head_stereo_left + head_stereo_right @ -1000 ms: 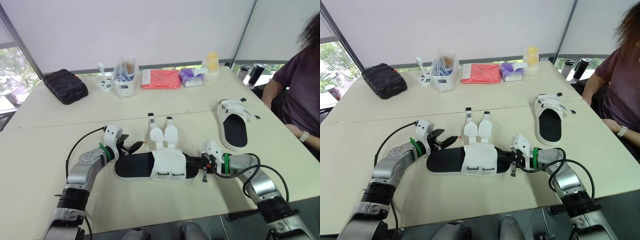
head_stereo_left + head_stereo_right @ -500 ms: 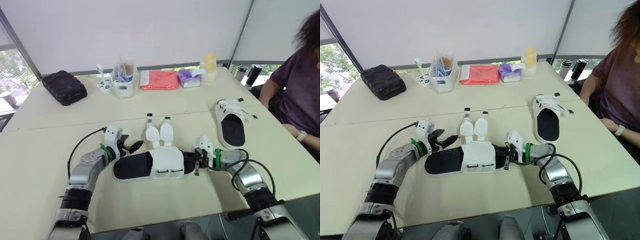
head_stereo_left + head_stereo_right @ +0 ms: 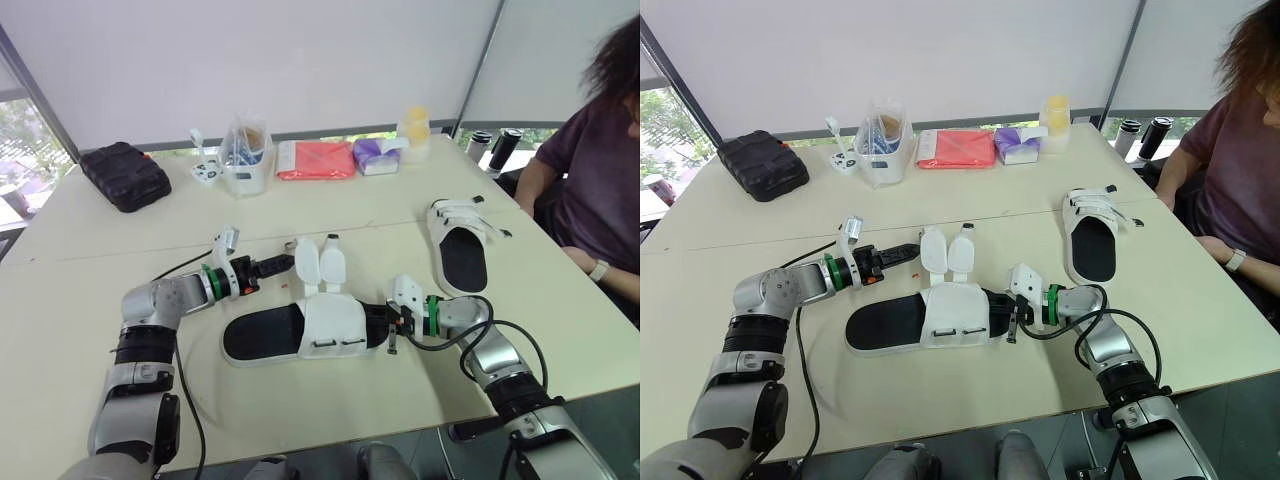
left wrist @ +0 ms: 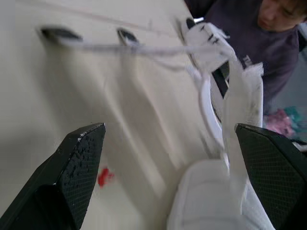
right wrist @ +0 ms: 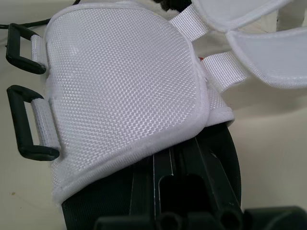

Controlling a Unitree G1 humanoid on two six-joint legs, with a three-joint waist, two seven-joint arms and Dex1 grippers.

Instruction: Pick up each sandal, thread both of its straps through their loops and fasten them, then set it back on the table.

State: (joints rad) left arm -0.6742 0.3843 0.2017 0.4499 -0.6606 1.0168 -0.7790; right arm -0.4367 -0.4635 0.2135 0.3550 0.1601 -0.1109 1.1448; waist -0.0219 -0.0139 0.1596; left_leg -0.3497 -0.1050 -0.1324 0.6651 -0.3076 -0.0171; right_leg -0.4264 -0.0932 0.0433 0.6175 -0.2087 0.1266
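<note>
Near sandal: flat on the tabletop, centre; both straps lying open, loops empty.
Left end effector: spread wide, just beside the strap tips, holding nothing.
Right end effector: at the sandal's end, apparently pinching its sole.
Risk: a floppy strap may slip the pinch; the sandal may skid if the right hold is weak.

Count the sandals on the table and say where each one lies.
2. The near sandal lies at the front of the table, straps open; the far sandal lies to the right, beside the seated person. None seems hidden.
</note>
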